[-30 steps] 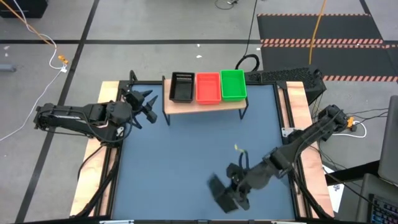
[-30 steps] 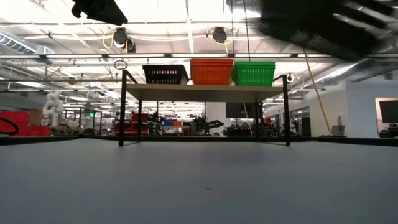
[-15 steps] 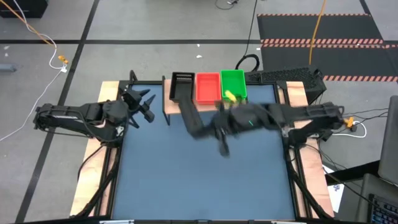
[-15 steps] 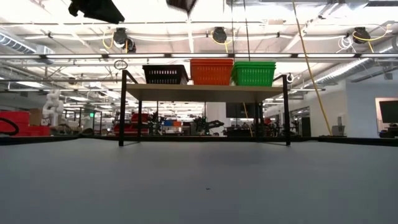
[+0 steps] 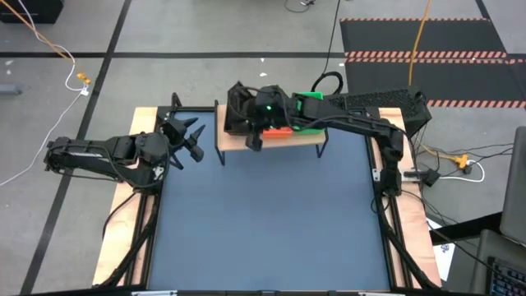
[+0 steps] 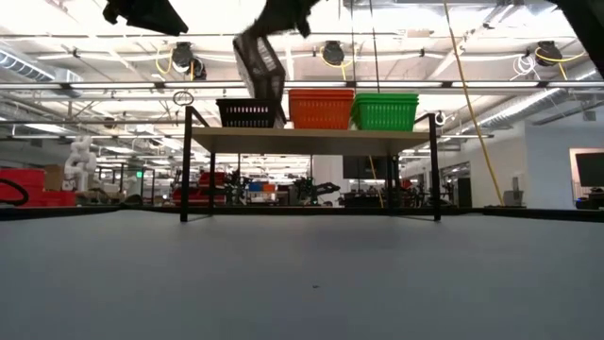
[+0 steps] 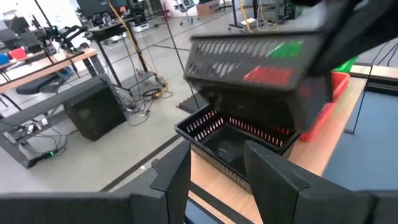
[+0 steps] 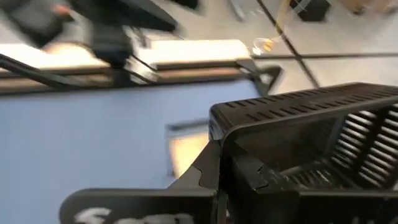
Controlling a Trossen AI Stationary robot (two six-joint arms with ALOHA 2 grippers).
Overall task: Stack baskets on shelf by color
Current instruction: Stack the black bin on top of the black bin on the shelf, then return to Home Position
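Observation:
My right gripper [image 5: 249, 115] reaches over the left end of the wooden shelf [image 5: 300, 136] and is shut on a black mesh basket [image 6: 260, 64]. That basket hangs steeply tilted above another black basket [image 6: 250, 113], which rests by its base on the shelf [image 6: 311, 140]. Beside it on the plank stand red baskets [image 6: 321, 109] and green baskets [image 6: 385, 111]. My left gripper [image 5: 189, 136] is open and empty, off the shelf's left end. Its wrist view shows the held basket [image 7: 255, 62] over the shelf basket [image 7: 236, 140]. My right gripper holds the black basket by a wall at its upper end [image 8: 233, 134], with a finger [image 8: 211, 177] along that wall near a corner. It comes from above. The basket is lifted clear and hangs steeply tilted below the gripper, over the black basket on the shelf.
The blue-grey tabletop [image 5: 271, 222] stretches in front of the shelf, with wooden side edges [image 5: 136, 205]. The shelf stands on thin black legs [image 6: 185, 165] at the table's far edge. My right arm [image 5: 362, 123] lies across the red and green baskets.
My right arm has swung quickly from the table's near right part up and toward the far edge, carrying the black basket with it. The basket has gone from low over the tabletop to hanging tilted above the shelf's left end.

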